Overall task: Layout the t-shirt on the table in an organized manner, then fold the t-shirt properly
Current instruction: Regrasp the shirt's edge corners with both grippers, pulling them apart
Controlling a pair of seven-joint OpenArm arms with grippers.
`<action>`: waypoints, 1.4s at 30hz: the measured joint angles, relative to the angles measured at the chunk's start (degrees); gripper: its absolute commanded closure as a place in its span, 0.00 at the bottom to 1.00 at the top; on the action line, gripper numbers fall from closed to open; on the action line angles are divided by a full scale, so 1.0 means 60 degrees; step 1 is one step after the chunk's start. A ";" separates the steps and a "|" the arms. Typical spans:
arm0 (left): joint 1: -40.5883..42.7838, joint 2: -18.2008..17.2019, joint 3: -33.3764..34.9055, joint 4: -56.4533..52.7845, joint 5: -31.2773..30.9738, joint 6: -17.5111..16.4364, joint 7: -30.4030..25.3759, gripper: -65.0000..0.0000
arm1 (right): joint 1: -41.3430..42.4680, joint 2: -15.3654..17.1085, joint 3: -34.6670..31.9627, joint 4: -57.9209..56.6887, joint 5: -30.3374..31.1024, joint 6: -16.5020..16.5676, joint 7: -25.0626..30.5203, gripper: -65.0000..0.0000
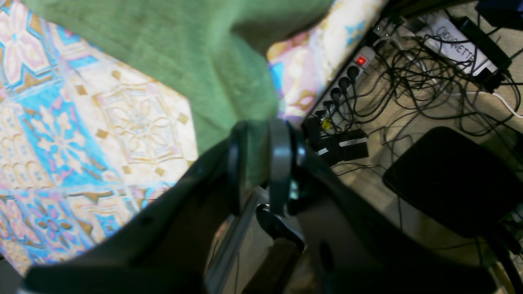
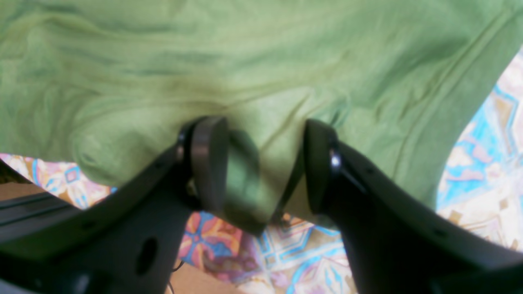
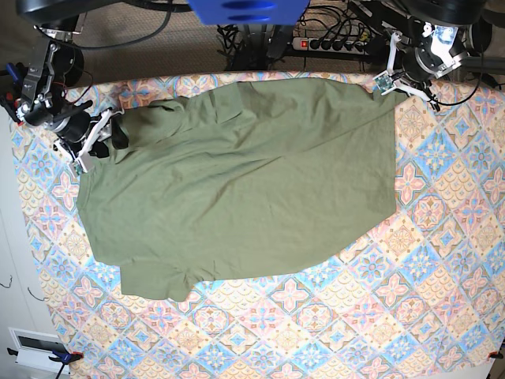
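Green t-shirt (image 3: pixel 237 181) lies spread on the desk (image 3: pixel 442 237), still wrinkly. Left gripper (image 1: pixel 261 163) pinches its far corner tight. Right gripper (image 2: pixel 261 167) is partly open, with cloth bunched between. I think they are laying it flat; next, pull gently apart.

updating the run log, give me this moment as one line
stage: spreading | olive-green cotton t-shirt: open on tile-pattern cloth table, creased | left end effector: pinching shirt corner | right end effector: open around shirt edge
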 measured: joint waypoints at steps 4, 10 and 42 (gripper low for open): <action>0.0000 0.0007 0.0000 0.0000 -0.0007 -0.0004 -0.0004 0.86 | -0.0124 -0.0004 -0.0004 -0.0018 -0.0047 0.0000 -0.0146 0.56; -0.0379 0.0000 0.0036 0.0004 -0.0004 0.0004 -0.0040 0.86 | -0.0076 0.0000 -0.0015 -0.0069 -0.0004 0.0000 -0.0131 0.85; -0.0222 0.0073 -0.0426 0.0015 -0.2014 -0.0018 0.0066 0.85 | -0.4044 0.0419 0.2645 0.1708 0.3348 0.0000 -0.0947 0.97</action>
